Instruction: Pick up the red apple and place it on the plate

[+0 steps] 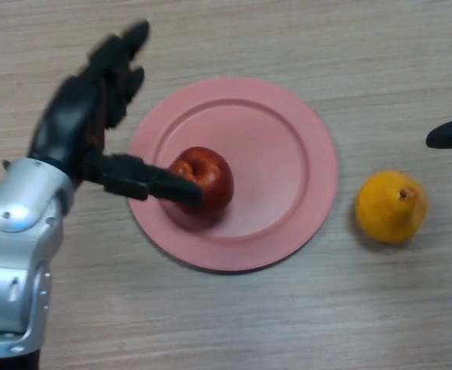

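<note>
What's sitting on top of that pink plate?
A red apple rests on the pink plate, left of centre. The left hand is open, its thumb against the apple. The plate under the apple is mostly visible.

Left robot hand (79, 123) fingers spread straight, right robot hand (450, 133) barely in at edge

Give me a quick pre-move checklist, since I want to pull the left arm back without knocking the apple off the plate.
1. Red apple on the pink plate: ok.
2. Left robot hand open, fingers spread: ok.
3. Thumb clear of the apple: not ok, its tip touches the apple's left side.
4. Apple away from the rim: ok, though left of centre.
5. Orange fruit outside the retreat path, right of the plate: ok.
6. Right robot hand state: cannot tell, only a tip shows.
</note>
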`<act>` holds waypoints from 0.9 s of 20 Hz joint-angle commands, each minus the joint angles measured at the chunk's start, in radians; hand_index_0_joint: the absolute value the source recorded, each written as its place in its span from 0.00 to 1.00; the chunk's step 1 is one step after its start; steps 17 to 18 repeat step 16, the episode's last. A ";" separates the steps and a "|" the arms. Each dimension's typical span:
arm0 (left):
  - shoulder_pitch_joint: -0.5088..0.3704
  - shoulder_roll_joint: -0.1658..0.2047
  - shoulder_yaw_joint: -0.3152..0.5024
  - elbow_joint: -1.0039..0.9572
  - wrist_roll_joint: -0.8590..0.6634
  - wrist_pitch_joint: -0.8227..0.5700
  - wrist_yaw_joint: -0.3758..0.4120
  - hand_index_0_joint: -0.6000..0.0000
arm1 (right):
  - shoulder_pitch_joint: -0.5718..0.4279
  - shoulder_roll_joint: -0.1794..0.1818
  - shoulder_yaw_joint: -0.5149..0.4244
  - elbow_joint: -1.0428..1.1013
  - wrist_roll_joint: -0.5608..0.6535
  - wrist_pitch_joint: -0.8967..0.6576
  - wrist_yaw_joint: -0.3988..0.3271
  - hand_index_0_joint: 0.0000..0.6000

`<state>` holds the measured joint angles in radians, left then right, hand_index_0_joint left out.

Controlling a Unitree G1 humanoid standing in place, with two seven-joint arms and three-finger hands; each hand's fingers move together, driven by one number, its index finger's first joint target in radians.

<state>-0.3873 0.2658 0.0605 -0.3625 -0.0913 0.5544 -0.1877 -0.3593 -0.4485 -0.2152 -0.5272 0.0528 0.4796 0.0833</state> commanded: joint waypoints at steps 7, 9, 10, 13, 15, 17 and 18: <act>0.104 0.153 0.267 -0.301 -0.303 -0.091 0.084 1.00 | 0.019 0.021 -0.017 -0.171 0.048 0.015 0.027 0.00; 0.151 0.168 0.298 -0.326 -0.317 -0.108 0.090 1.00 | 0.041 0.029 -0.023 -0.191 0.049 0.019 0.050 0.00; 0.158 0.171 0.311 -0.331 -0.326 -0.106 0.092 1.00 | 0.046 0.031 -0.026 -0.196 0.052 0.022 0.054 0.00; 0.183 0.199 0.374 -0.329 -0.405 -0.093 0.087 1.00 | 0.080 0.023 -0.070 -0.244 0.066 0.072 0.085 0.00; 0.225 0.189 0.358 -0.333 -0.375 -0.153 0.047 1.00 | 0.092 0.019 -0.092 -0.263 0.076 0.085 0.088 0.00; 0.238 0.182 0.349 -0.333 -0.357 -0.171 0.034 1.00 | 0.096 0.016 -0.094 -0.267 0.074 0.085 0.088 0.00; 0.238 0.182 0.349 -0.333 -0.357 -0.171 0.034 1.00 | 0.096 0.016 -0.094 -0.267 0.074 0.085 0.088 0.00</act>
